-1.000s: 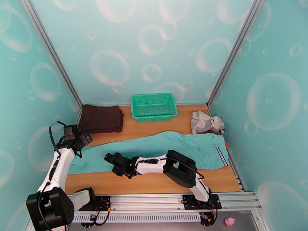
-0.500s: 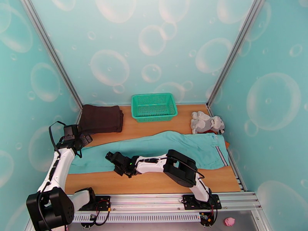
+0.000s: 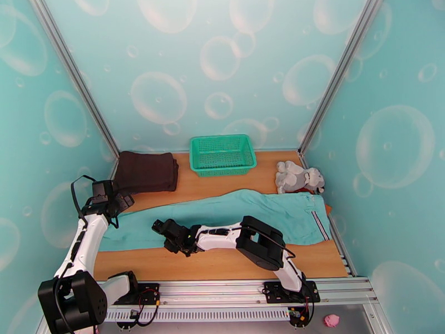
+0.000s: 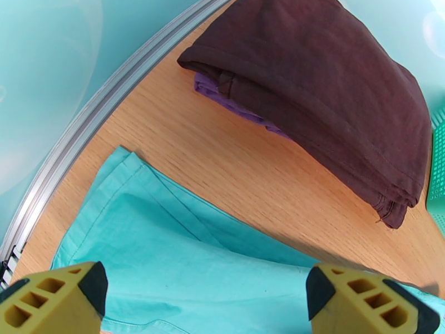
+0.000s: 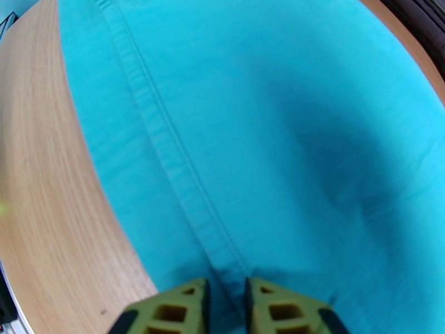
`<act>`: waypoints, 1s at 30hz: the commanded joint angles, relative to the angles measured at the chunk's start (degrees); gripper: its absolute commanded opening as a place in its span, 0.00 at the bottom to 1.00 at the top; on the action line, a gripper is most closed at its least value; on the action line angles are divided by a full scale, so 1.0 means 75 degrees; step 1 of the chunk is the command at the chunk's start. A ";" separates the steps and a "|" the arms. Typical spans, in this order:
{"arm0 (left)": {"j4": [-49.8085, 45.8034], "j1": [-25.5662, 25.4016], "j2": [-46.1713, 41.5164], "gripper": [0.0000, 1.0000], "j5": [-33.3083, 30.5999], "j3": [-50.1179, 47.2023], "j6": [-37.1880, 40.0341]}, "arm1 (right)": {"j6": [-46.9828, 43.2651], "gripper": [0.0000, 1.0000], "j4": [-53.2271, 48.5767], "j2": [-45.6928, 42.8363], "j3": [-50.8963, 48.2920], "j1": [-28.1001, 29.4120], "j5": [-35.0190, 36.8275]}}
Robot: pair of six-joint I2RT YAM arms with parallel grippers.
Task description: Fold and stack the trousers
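top view, bottom to top of frame. right gripper (image 3: 161, 226) low over the near edge of the trousers (image 3: 250, 215), left of centre; in its wrist view the right gripper (image 5: 225, 296) is narrow, nipped on the raised leg seam of the trousers (image 5: 250, 134). left gripper (image 3: 119, 202) at middle left above the hem end; in its wrist view the left gripper (image 4: 206, 285) stands wide and holds nothing, with the trousers (image 4: 167, 246) just below. the trousers lie at full length across the wooden table (image 3: 222, 263), the striped waistband (image 3: 318, 221) at the right. progress, as judged: early; no fold is made, and folding and stacking both remain. behind, at upper left of the table, a dark brown folded garment (image 3: 146, 171) rests on a purple one (image 4: 239, 107), probably the stack to join. a green basket (image 3: 222, 154) sits at the back centre and a grey plush toy (image 3: 299, 178) at the back right, just beyond the waistband; the toy may crowd a fold from that end.
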 commanded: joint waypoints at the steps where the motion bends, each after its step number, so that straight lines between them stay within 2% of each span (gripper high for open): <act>1: 0.0140 -0.0057 -0.0086 0.99 0.0107 -0.0118 0.0073 | -0.0010 0.26 -0.0103 -0.0054 0.0036 -0.0051 -0.0082; 4: 0.0140 -0.0063 -0.0077 0.99 0.0122 -0.0118 0.0073 | -0.0063 0.26 -0.0281 0.0049 0.0168 -0.0032 -0.0036; 6: 0.0139 -0.0057 -0.0092 0.99 0.0127 -0.0118 0.0073 | -0.0084 0.22 -0.0310 0.0069 0.0169 -0.0041 0.0005; 8: 0.0151 -0.0069 -0.0109 0.99 0.0168 -0.0117 0.0084 | -0.0098 0.15 -0.0358 0.0070 0.0209 -0.0044 0.0040; 11: 0.0152 -0.0102 -0.0086 0.99 0.0169 -0.0108 0.0084 | -0.0110 0.11 -0.0386 0.0081 0.0281 -0.0057 0.0117; 14: 0.0152 -0.0104 -0.0086 0.99 0.0169 -0.0115 0.0084 | -0.0098 0.00 -0.0450 0.0116 0.0385 -0.0053 0.0191; 22: 0.0152 -0.0127 -0.0086 0.99 0.0148 -0.0130 0.0085 | -0.0180 0.00 -0.0400 -0.0161 0.0302 0.0002 0.0453; 30: 0.0152 -0.0116 -0.0144 0.99 0.0112 -0.0136 0.0073 | -0.0222 0.00 -0.0169 -0.0532 0.0195 0.0017 0.0301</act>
